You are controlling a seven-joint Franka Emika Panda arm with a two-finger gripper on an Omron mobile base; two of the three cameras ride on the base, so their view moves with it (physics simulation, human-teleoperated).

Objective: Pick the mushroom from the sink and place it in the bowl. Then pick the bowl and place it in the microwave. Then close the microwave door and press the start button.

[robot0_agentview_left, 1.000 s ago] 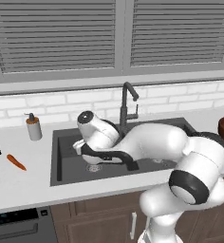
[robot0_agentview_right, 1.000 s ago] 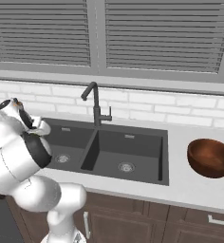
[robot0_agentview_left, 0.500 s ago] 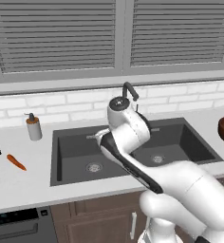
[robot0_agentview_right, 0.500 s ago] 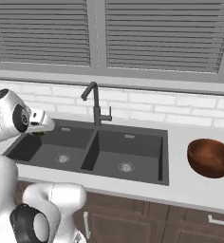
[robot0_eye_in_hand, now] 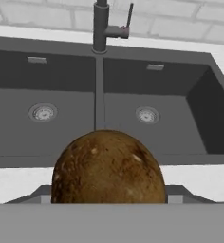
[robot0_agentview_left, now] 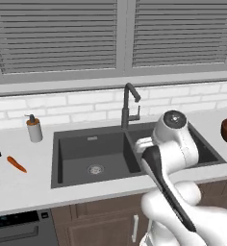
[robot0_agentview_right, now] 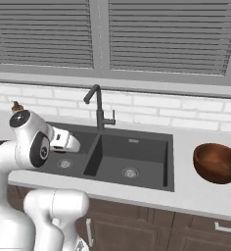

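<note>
Kitchen counter, dark sink (robot0_eye_in_hand: 99, 118) mid-frame | my pincer (robot0_eye_in_hand: 107, 201) holding mushroom (robot0_eye_in_hand: 107, 168) | carry level toward bowl (robot0_agentview_right: 217, 163) at right, release low over its centre

The mushroom (robot0_eye_in_hand: 107, 167), brown and speckled, sits large at the bottom, between the dark tips of the claw (robot0_eye_in_hand: 107, 192). Beyond it lies the sink (robot0_eye_in_hand: 204, 114) with two basins, each with a round drain, and the faucet (robot0_eye_in_hand: 101, 26) behind the divider.

It was a home kitchen: a dark double sink (robot0_agentview_right: 112, 157) with tall faucet (robot0_agentview_right: 99, 108), white brick backsplash (robot0_agentview_right: 186, 115), wooden cabinets (robot0_agentview_right: 137, 228) below.
</note>
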